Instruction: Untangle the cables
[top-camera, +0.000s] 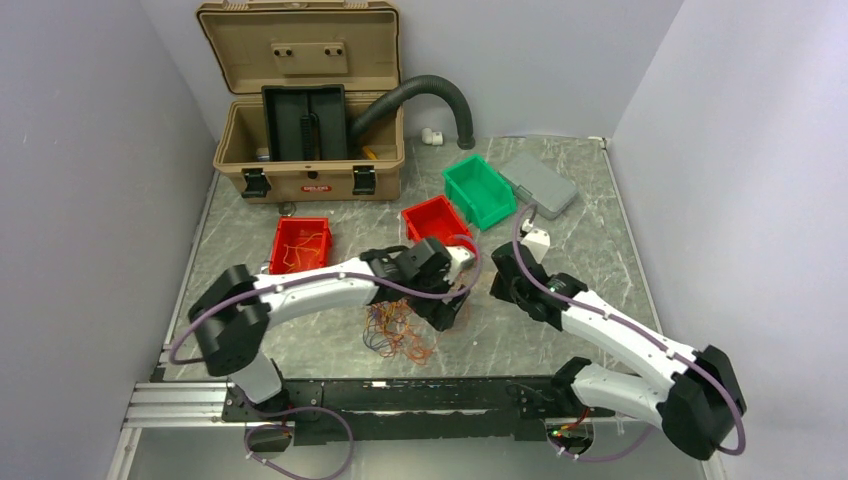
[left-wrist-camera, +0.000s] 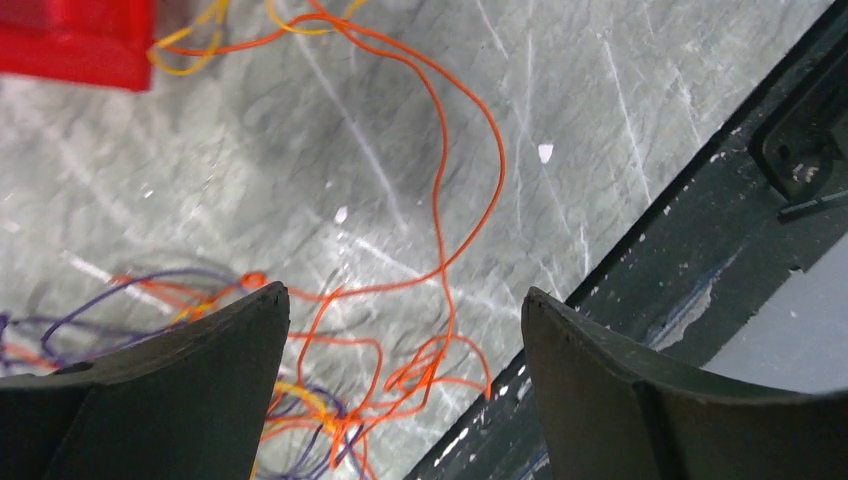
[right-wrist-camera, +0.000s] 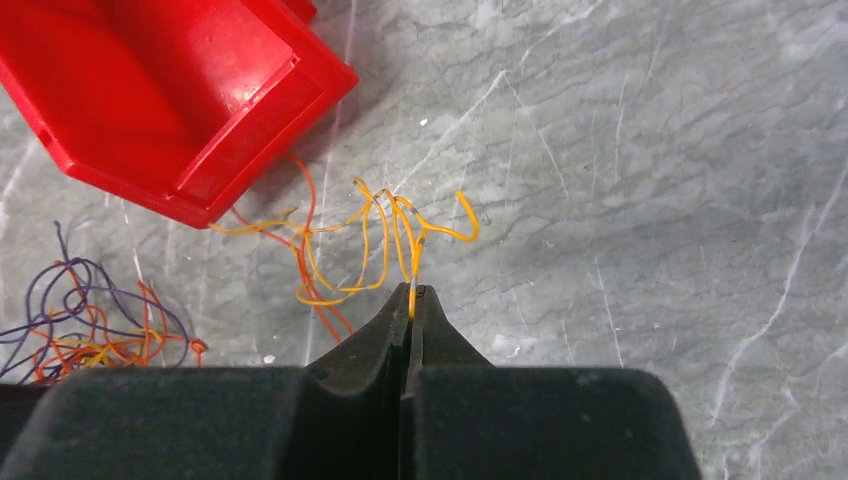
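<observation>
A small tangle of thin orange, yellow and purple cables (top-camera: 400, 335) lies on the marble table near its front edge. My left gripper (top-camera: 450, 308) hovers just right of the tangle. In the left wrist view it (left-wrist-camera: 400, 300) is open and empty, with orange strands (left-wrist-camera: 440, 250) on the table between and beyond its fingers. My right gripper (top-camera: 497, 272) is to the right of the left one. In the right wrist view it (right-wrist-camera: 410, 295) is shut on a yellow cable (right-wrist-camera: 380, 240), which loops toward a red bin (right-wrist-camera: 170, 90). The tangle (right-wrist-camera: 90, 325) shows at the left there.
Two red bins (top-camera: 300, 243) (top-camera: 437, 220), a green bin (top-camera: 480, 190) and a grey box (top-camera: 537, 183) stand behind the arms. An open tan toolbox (top-camera: 305, 110) with a black hose (top-camera: 420, 95) is at the back. A black rail (left-wrist-camera: 720, 250) borders the table's front edge.
</observation>
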